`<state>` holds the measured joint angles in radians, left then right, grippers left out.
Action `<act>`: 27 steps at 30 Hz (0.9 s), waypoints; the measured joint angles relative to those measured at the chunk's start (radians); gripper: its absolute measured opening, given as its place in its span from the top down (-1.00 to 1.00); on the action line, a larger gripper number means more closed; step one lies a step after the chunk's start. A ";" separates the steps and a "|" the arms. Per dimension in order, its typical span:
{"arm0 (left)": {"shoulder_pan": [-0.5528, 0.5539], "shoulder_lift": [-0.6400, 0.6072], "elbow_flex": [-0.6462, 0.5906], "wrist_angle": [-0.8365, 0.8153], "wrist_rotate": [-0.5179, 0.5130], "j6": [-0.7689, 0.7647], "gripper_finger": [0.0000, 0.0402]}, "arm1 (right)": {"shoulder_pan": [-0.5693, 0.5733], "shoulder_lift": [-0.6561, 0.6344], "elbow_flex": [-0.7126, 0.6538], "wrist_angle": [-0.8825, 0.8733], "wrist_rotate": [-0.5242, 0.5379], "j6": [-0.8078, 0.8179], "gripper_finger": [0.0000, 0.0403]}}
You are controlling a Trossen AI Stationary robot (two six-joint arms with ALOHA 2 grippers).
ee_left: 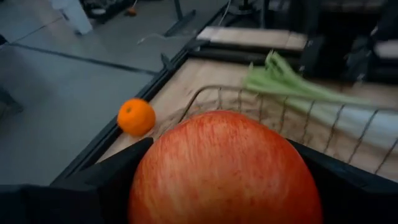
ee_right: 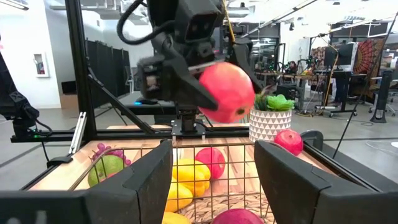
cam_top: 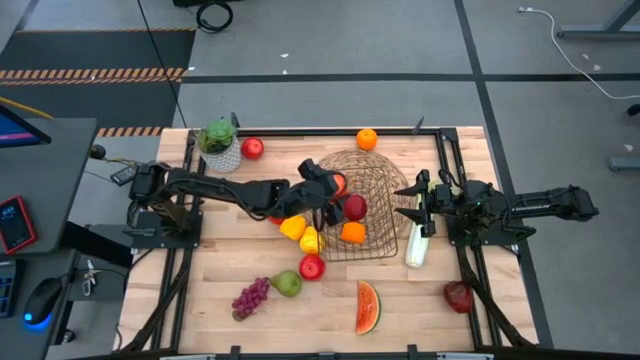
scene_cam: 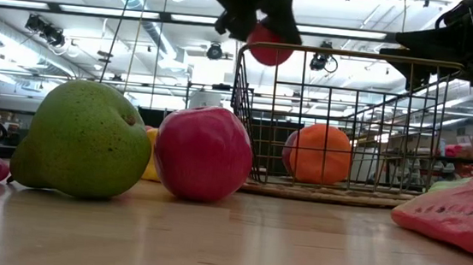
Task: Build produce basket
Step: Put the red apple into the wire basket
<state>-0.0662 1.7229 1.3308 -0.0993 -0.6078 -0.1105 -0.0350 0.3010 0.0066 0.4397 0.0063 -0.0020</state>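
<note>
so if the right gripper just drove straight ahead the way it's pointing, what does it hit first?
Likely the left gripper or its apple; the right gripper points over the basket's near rim, with the apple held above by the left gripper beyond. Depth unclear.

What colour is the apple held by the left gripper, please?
The apple is red with fine yellowish streaks, clearest in the left wrist view.

So the basket [cam_top: 365, 205] sits mid-tabletop [cam_top: 220, 320] with an apple [cam_top: 354, 207] and orange [cam_top: 352, 232] inside. Celery [cam_top: 417, 240] lies just right of it, watermelon slice [cam_top: 367, 306] in front, grapes [cam_top: 250, 297] and pear [cam_top: 287, 283] front-left.
</note>
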 joint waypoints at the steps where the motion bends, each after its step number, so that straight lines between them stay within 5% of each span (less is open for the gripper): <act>1: 0.000 0.000 0.000 -0.019 -0.002 0.001 -0.69 | 0.000 0.000 0.000 0.000 0.000 0.000 -0.15; 8: -0.002 0.048 0.119 -0.243 0.000 -0.046 -0.69 | 0.000 0.000 0.000 0.000 0.000 0.000 -0.15; 20: 0.003 0.328 0.497 -0.634 0.011 -0.078 -0.69 | 0.000 0.000 0.000 0.001 0.000 0.000 -0.15; 27: 0.052 0.435 0.615 -0.803 0.174 -0.149 -0.69 | 0.000 0.000 0.000 0.000 0.000 0.000 -0.15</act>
<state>-0.0142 2.1583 1.9453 -0.9028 -0.4342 -0.2590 -0.0351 0.3008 0.0066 0.4399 0.0065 -0.0020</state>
